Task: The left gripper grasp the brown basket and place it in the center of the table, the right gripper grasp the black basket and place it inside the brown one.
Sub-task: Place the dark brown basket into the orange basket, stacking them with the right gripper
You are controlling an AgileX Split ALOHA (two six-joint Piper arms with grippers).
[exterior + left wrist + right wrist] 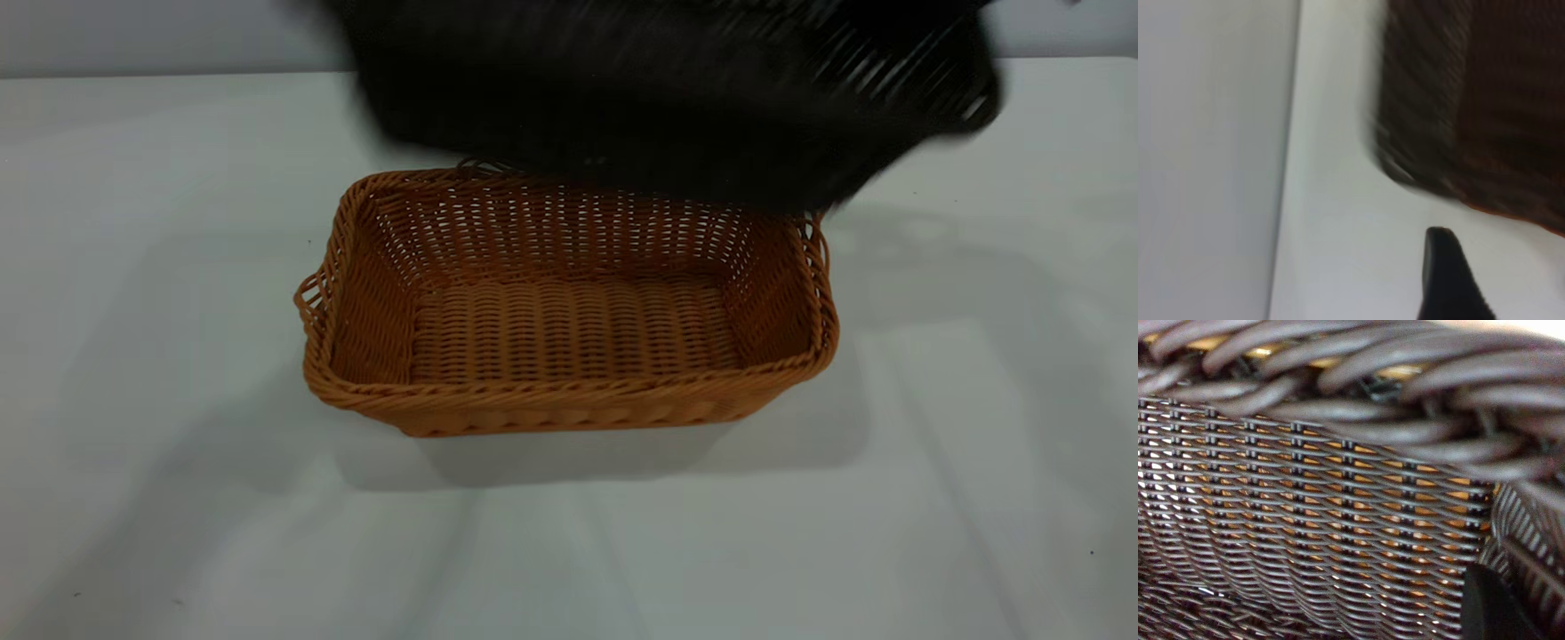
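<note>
The brown basket stands upright and empty in the middle of the table. The black basket hangs blurred in the air over the brown basket's far rim and hides part of it. No arm shows in the exterior view. In the right wrist view the black basket's weave fills the picture, with orange showing through its gaps. My right gripper is shut on it near its braided rim. My left gripper is over bare table, apart from both baskets; the black basket shows blurred beyond it.
The table's far edge meets a pale wall behind the baskets. Bare tabletop lies to the left, right and front of the brown basket. In the left wrist view the table edge runs beside a grey surface.
</note>
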